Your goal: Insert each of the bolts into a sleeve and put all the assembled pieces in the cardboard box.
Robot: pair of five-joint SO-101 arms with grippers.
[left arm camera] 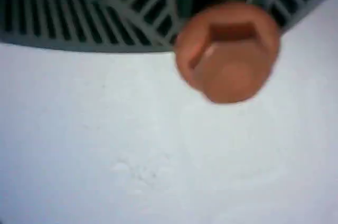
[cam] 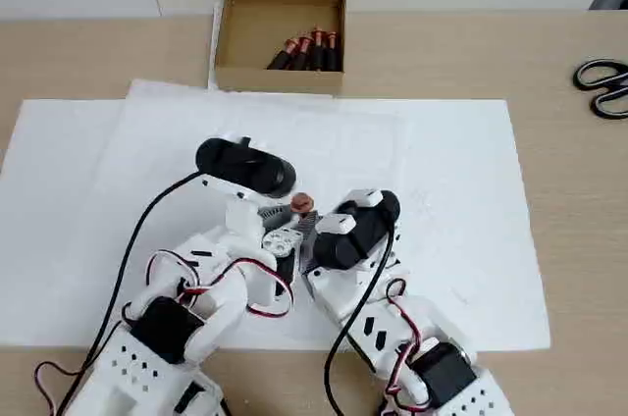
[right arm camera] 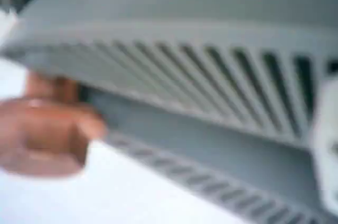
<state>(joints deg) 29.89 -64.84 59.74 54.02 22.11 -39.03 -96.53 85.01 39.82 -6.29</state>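
A copper-headed bolt (cam: 302,203) is held just above the white paper between the two arms, which meet at the table's middle. My left gripper (cam: 290,210) is shut on the bolt. In the left wrist view the bolt's head (left arm camera: 227,52) sticks out from between grey ribbed fingers (left arm camera: 95,12), with something dark behind it. My right gripper (cam: 314,228) sits right beside the bolt. In the right wrist view the bolt (right arm camera: 45,134) shows next to a grey ribbed surface. The cardboard box (cam: 235,53) stands at the far edge and holds several assembled pieces (cam: 309,51).
White paper sheets (cam: 442,190) cover the middle of the wooden table. Scissors (cam: 603,87) lie at the far right. Black and red cables (cam: 128,259) trail from both arm bases at the near edge.
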